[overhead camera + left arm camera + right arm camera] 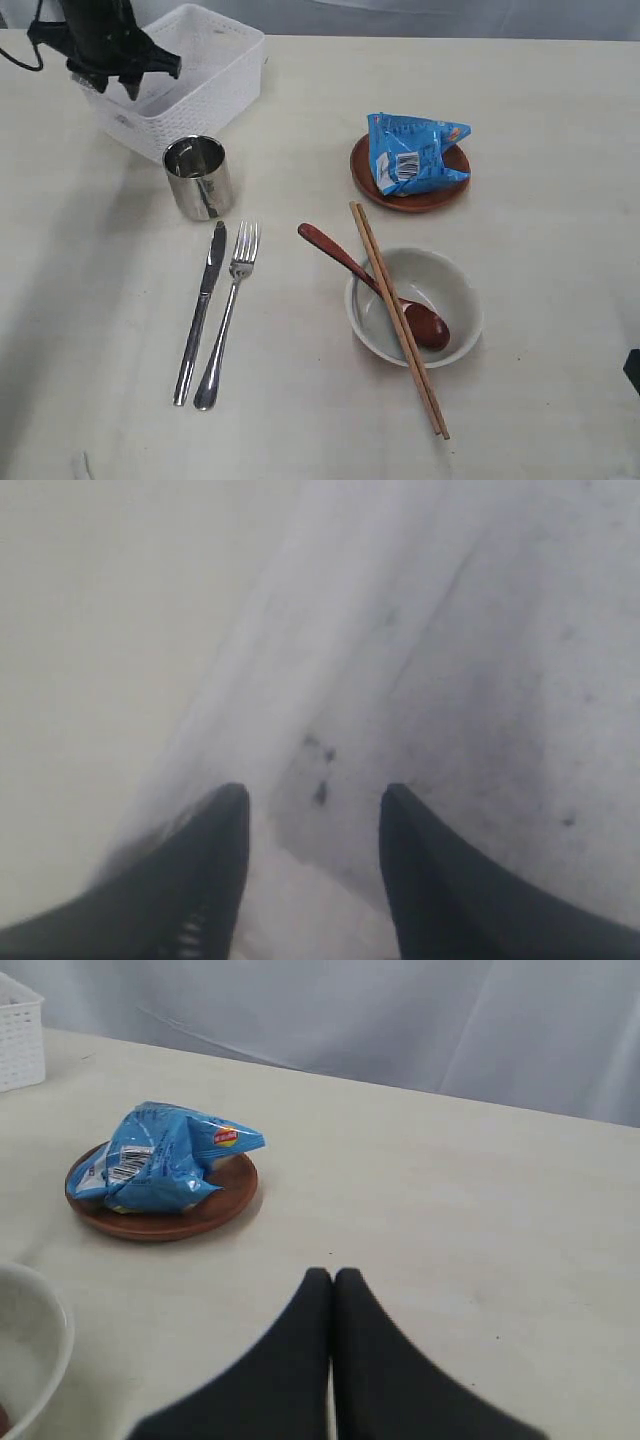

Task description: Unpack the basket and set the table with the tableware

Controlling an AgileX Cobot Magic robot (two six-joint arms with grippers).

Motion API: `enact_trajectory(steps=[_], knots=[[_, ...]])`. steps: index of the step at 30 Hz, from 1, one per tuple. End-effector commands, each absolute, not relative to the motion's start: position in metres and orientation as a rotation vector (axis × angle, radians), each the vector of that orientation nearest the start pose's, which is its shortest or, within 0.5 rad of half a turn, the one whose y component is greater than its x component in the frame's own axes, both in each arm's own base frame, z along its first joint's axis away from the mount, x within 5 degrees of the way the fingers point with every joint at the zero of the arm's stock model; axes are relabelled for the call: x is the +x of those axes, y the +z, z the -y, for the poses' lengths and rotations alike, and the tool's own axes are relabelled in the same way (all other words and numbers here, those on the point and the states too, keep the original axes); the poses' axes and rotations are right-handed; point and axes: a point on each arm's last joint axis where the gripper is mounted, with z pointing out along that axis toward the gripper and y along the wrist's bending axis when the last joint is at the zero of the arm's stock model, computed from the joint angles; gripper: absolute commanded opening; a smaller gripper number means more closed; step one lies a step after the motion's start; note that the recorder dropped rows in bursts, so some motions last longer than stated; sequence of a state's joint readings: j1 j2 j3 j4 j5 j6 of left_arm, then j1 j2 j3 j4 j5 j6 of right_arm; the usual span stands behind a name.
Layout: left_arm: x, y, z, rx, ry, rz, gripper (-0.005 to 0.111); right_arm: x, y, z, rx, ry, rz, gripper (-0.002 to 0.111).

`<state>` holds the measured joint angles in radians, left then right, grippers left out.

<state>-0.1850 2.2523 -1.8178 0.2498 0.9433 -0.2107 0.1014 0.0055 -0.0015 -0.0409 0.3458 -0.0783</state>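
Your left pincer (116, 88) hangs with jaws apart and empty over the white lattice-sided plastic basket (215, 95), far left and beyond the pale grey-green bowl (455, 290) on the cream worktop (560, 150). Your right pincer (333, 1275) is pressed together on nothing. The wooden chopsticks (370, 248) cross the red-brown spoon (340, 255) in the bowl. Left of the bowl lie the steel knife (200, 310) and fork (228, 320), with the small steel cup (198, 177) beyond them. Behind the bowl, the round brown plate (420, 203) is occupied (a blue snack packet (410, 152) covers it).
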Motion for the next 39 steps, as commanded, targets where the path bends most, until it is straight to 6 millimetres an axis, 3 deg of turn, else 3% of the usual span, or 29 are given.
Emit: enact_trajectory(steps=[1,4,10,13,19,23,25,32,35,39], knots=[[0.463,0.165,0.007,-0.033,0.321,-2.971,0.041,0.053,0.182,-0.004,-0.180,-0.027,-1.817,0.000],[0.447,0.159,-0.028,-0.151,0.282,-3.060,0.041,0.053,0.182,-0.004,-0.180,-0.027,-1.817,0.000],[0.431,0.174,-0.043,-0.199,0.199,-3.047,0.041,0.053,0.182,-0.004,-0.180,-0.027,-1.817,0.000],[0.427,0.195,-0.042,-0.196,0.192,-2.980,0.041,0.053,0.182,-0.004,-0.180,-0.027,-1.817,0.000],[0.414,0.262,-0.031,-0.243,0.035,-2.790,0.041,0.053,0.182,-0.004,-0.180,-0.027,-1.817,0.000],[0.399,0.294,-0.003,-0.172,-0.241,-2.735,0.041,0.053,0.182,-0.004,-0.180,-0.027,-1.817,0.000],[0.391,0.296,0.015,-0.137,-0.349,-2.736,0.041,0.053,0.182,-0.004,-0.180,-0.027,-1.817,0.000],[0.359,0.273,0.099,0.195,-0.338,-2.841,0.041,0.053,0.182,-0.004,-0.180,-0.027,-1.817,0.000],[0.350,0.263,0.125,0.253,-0.341,-2.839,0.041,0.053,0.182,-0.004,-0.180,-0.027,-1.817,0.000],[0.347,0.256,0.142,0.258,-0.257,-2.840,0.041,0.053,0.182,-0.004,-0.180,-0.027,-1.817,0.000]])
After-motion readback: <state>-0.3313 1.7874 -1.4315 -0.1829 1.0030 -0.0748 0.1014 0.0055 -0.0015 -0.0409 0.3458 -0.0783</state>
